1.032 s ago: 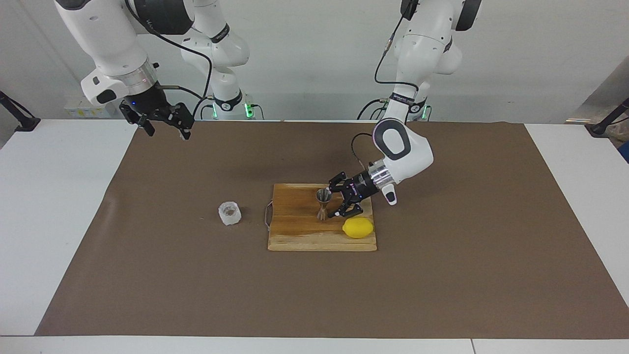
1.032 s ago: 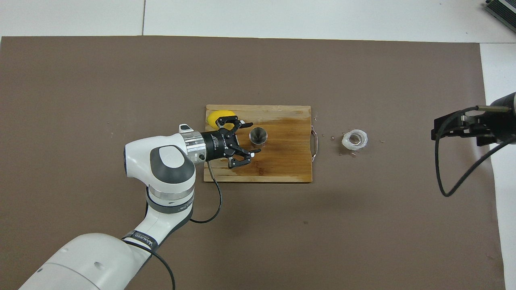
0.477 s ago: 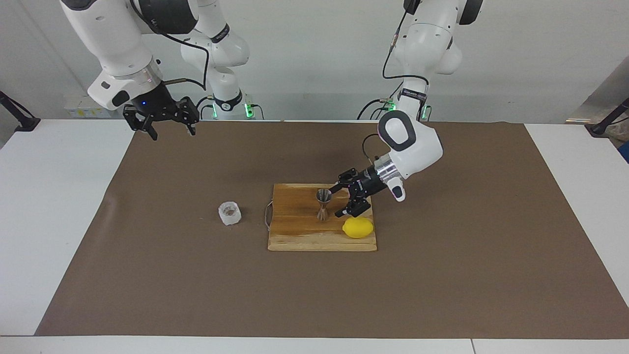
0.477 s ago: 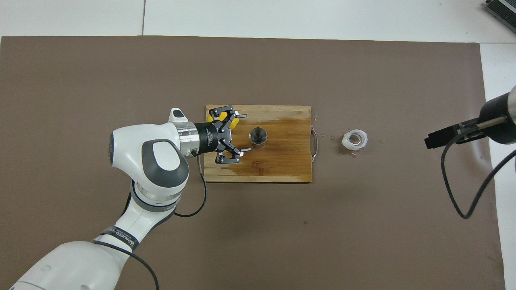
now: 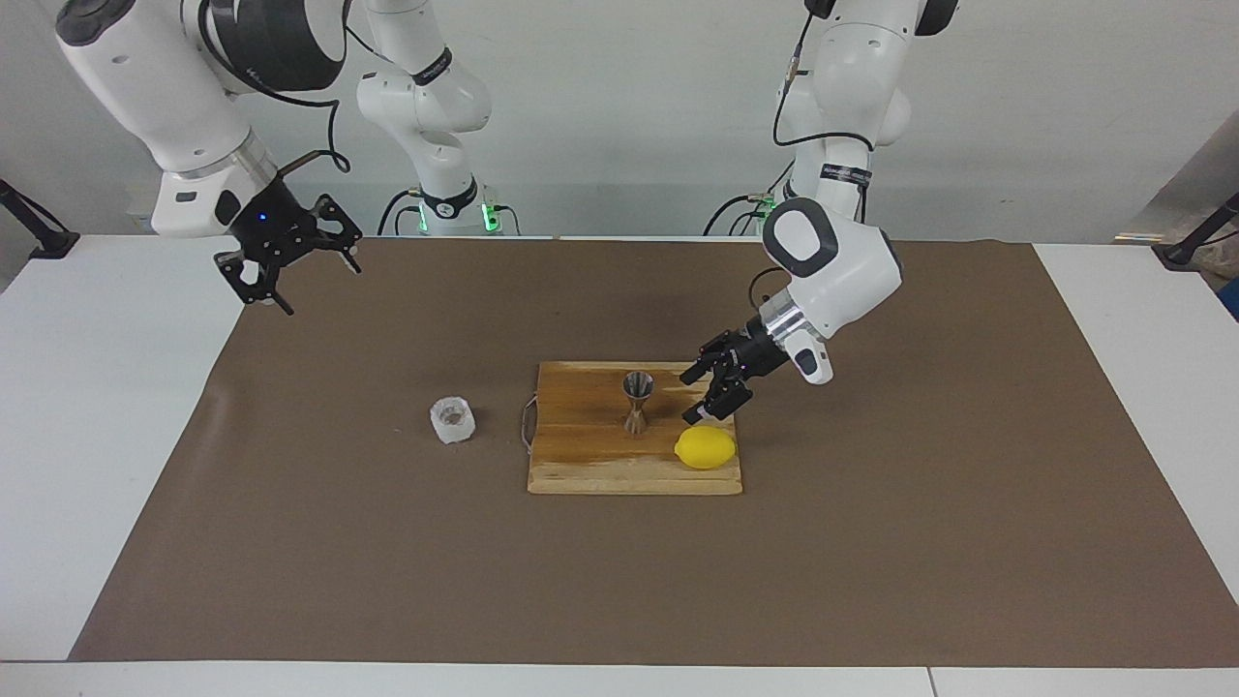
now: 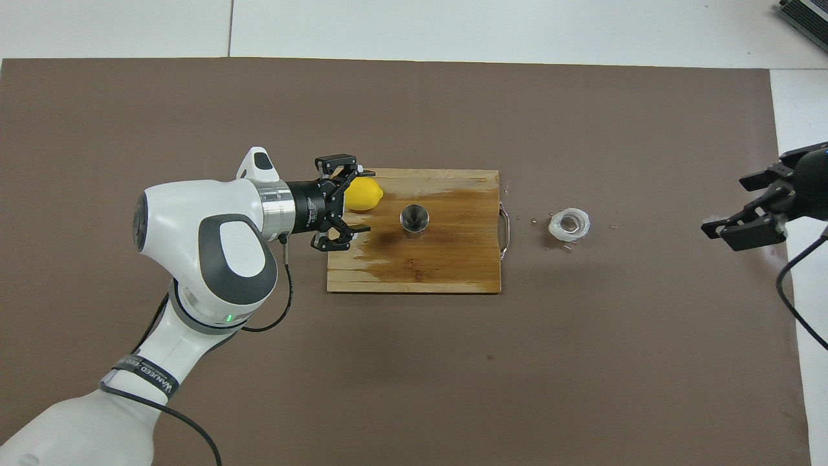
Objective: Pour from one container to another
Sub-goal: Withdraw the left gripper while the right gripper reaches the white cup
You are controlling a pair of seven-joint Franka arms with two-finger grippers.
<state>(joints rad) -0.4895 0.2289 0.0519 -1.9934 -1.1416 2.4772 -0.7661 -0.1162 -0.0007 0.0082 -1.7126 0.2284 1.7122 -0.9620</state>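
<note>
Nearest your robots, the right gripper (image 5: 287, 271) hangs in the air over the mat's edge at the right arm's end, fingers spread, nothing in them. The left gripper (image 5: 710, 387) is over the corner of the board (image 5: 581, 465) at the left arm's end, also spread and empty, just above the lemon (image 5: 706, 448).

The jigger (image 5: 637, 402) stands upright mid-board, apart from both grippers. The cup (image 5: 452, 419) sits upright on the mat just off the board's handle end, toward the right arm, not as far out as the right gripper.

So the thing to watch: the cup lies on the right arm's half, well away from the left gripper, and the right arm looks like your better pick for it.
</note>
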